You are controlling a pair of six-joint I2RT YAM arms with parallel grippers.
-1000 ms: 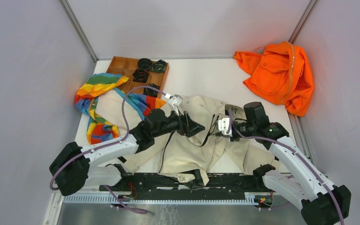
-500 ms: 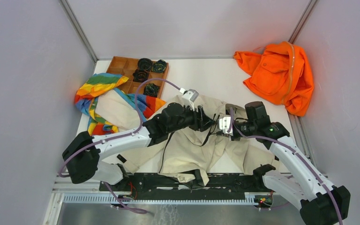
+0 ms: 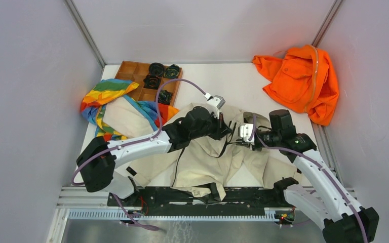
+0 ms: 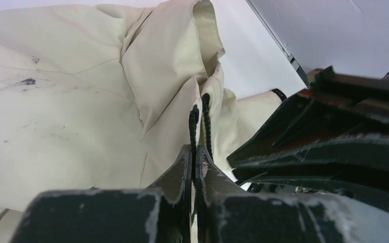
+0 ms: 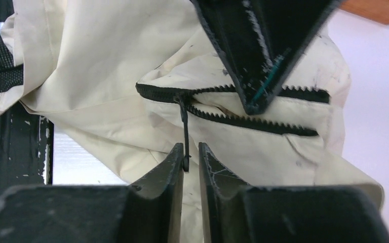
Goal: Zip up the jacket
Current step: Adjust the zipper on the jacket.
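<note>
Left end effector (image 4: 196, 153) on jacket (image 4: 71, 126)

On the rumpled beige jacket (image 3: 202, 159) in the table's middle, the left gripper (image 3: 226, 132) and right gripper (image 3: 234, 142) meet almost tip to tip, apparently touching its fabric, between a rainbow cloth (image 3: 106, 98) and an orange garment (image 3: 299, 81).

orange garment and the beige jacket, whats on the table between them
Nothing. In the top view only bare white table separates the orange garment from the jacket.
</note>
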